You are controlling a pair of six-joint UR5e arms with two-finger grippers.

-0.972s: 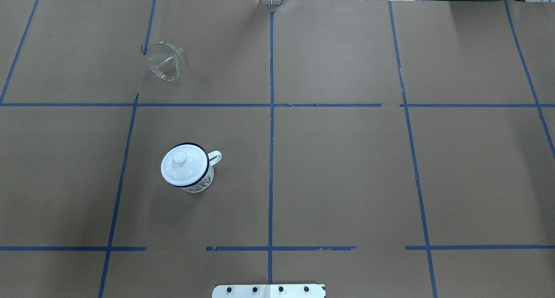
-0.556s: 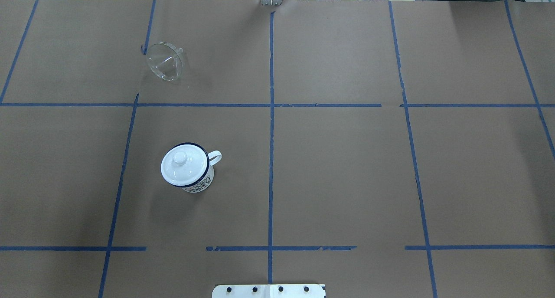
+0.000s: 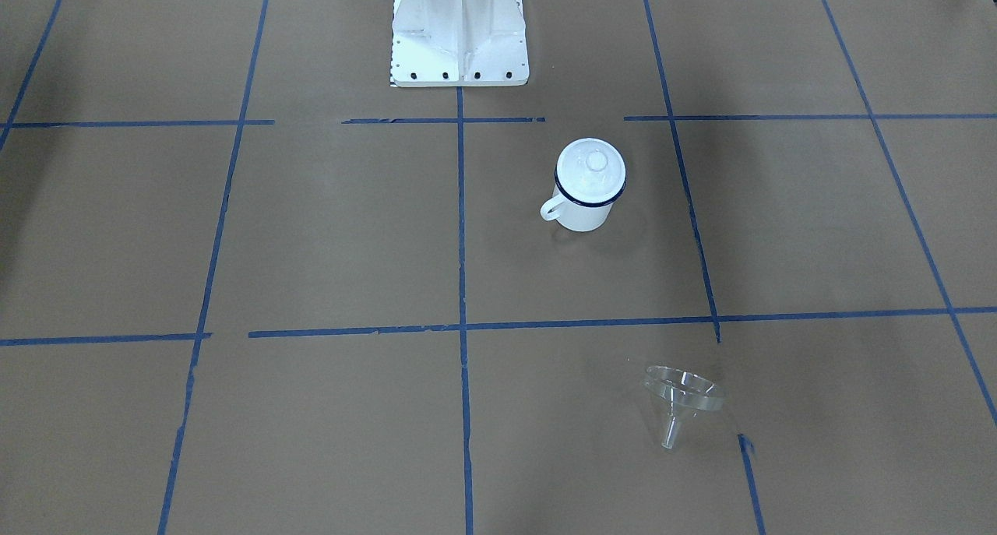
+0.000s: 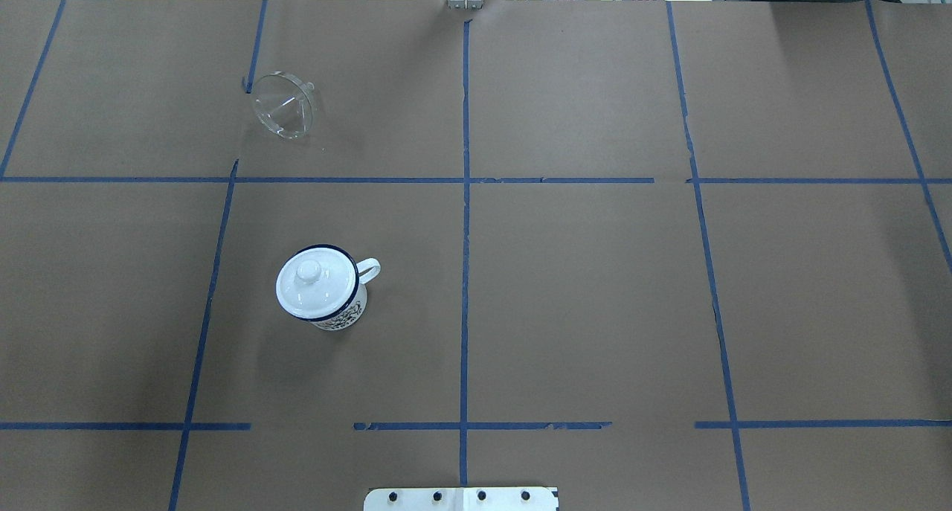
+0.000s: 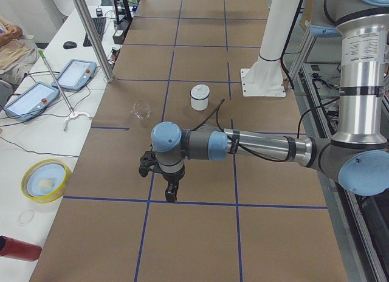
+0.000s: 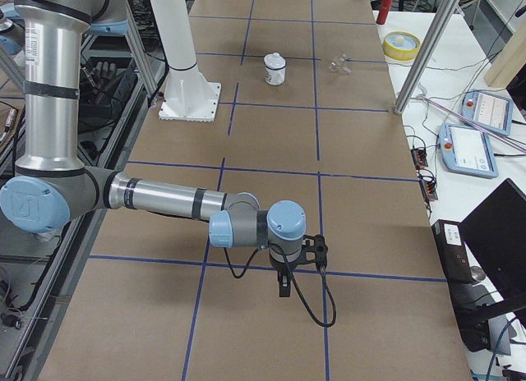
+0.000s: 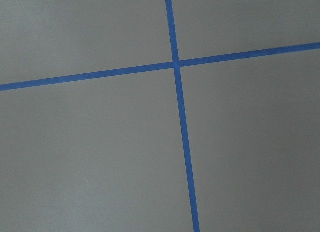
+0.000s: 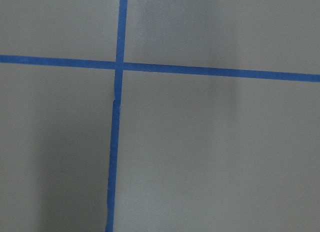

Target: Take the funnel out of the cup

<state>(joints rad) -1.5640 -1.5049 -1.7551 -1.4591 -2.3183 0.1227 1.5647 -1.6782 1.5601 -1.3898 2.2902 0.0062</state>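
Funnel [image 4: 282, 113] lies tipped on the table [image 4: 595, 273], well apart from the cup [image 4: 346, 314]; removal seems done, and I judge no further move is needed. Whether my left gripper [image 5: 172, 196] or right gripper [image 6: 284, 289] is clenched, I cannot tell.

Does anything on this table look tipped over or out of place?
Yes: the clear funnel lies tipped on its side on the table, well apart from the lidded cup, which stands upright.

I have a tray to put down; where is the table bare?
Seen from overhead, every square right of the centre tape line shows bare paper. Left of it, only the cup and the funnel sit, well apart. Nowhere crowded.
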